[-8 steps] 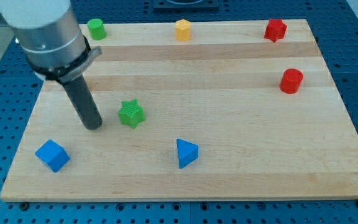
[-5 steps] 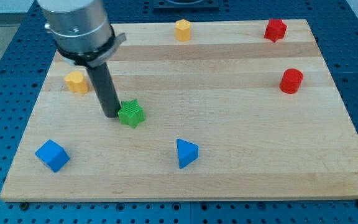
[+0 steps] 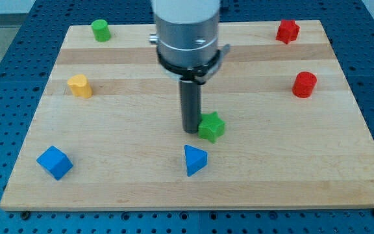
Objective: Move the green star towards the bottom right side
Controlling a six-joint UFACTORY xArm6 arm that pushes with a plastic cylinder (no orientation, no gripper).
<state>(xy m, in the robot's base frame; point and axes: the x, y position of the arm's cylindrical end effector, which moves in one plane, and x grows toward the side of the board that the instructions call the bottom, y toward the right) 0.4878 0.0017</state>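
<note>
My tip (image 3: 191, 130) touches the green star (image 3: 211, 126), mid-board (image 3: 174, 195).

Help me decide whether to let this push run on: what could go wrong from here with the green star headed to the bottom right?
1. My tip touches the green star on its left side, slightly off-centre, so the star may spin or slip off the rod.
2. The blue triangular block sits just below; turning downward too early could bump it.
3. The board's right edge lies ahead; overshooting could push the star off.

The wooden board (image 3: 141, 182) carries green (image 3: 211, 126), blue (image 3: 54, 162), red (image 3: 304, 84) and yellow blocks (image 3: 78, 85).
</note>
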